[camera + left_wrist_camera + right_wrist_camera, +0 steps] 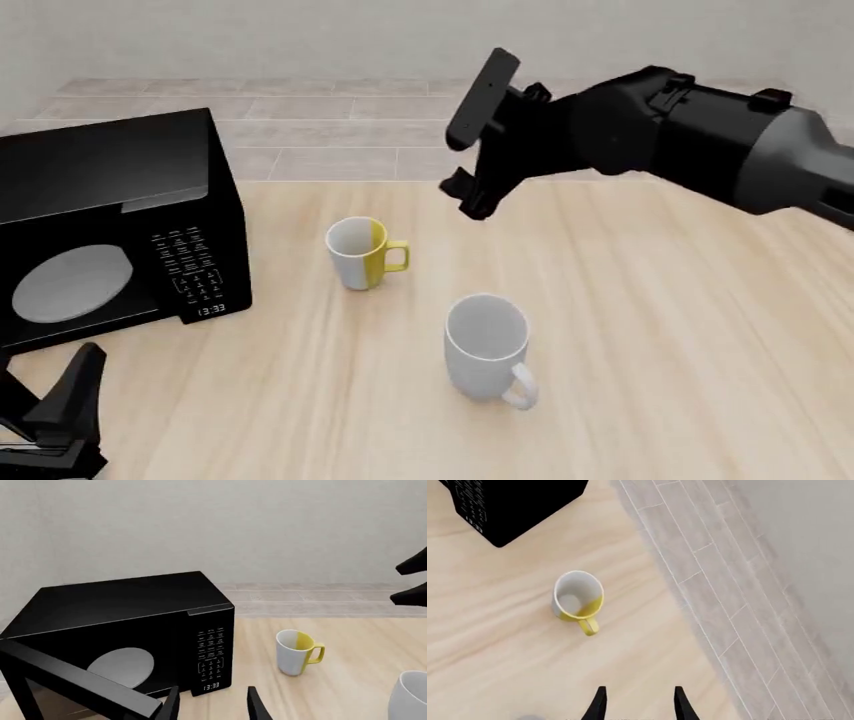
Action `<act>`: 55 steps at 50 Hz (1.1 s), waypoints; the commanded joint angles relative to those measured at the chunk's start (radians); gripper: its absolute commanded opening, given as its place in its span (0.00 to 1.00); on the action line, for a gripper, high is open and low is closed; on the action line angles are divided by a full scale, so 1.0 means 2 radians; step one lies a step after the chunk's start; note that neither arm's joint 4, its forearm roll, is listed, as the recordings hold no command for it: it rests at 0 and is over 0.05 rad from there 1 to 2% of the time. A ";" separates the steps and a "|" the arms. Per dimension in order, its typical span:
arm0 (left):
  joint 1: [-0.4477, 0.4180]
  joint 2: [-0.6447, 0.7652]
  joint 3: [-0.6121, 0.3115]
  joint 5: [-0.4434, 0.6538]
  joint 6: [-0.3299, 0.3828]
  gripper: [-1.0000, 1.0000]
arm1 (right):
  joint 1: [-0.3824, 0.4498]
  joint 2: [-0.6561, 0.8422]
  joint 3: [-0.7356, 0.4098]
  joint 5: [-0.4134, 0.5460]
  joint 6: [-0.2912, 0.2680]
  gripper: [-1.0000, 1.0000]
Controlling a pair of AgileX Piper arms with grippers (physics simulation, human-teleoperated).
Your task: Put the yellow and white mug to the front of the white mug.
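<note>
The yellow and white mug point(360, 252) stands upright on the wooden table, its yellow handle pointing right. It also shows in the left wrist view point(295, 652) and the right wrist view point(578, 600). The larger white mug point(486, 342) stands nearer to me and a little right of it, handle toward the front right; only its rim shows in the right wrist view. My right gripper point(463, 197) is open and empty, in the air behind and to the right of the small mug. My left gripper point(67, 400) is open and empty, low at the front left.
A black microwave point(107, 200) stands at the table's left with its door swung open point(73, 682) and a round plate point(74, 285) inside. The table's far edge point(334, 181) runs just behind the mugs, with tiled floor beyond.
</note>
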 commanded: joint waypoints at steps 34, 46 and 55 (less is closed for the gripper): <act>0.000 0.000 0.000 0.000 0.000 1.00 | 0.039 0.150 -0.137 0.063 -0.007 1.00; 0.000 0.000 0.000 0.000 0.000 1.00 | 0.040 0.179 -0.148 0.052 0.004 1.00; 0.000 0.000 0.000 0.000 0.000 1.00 | 0.043 0.196 -0.149 0.043 0.012 1.00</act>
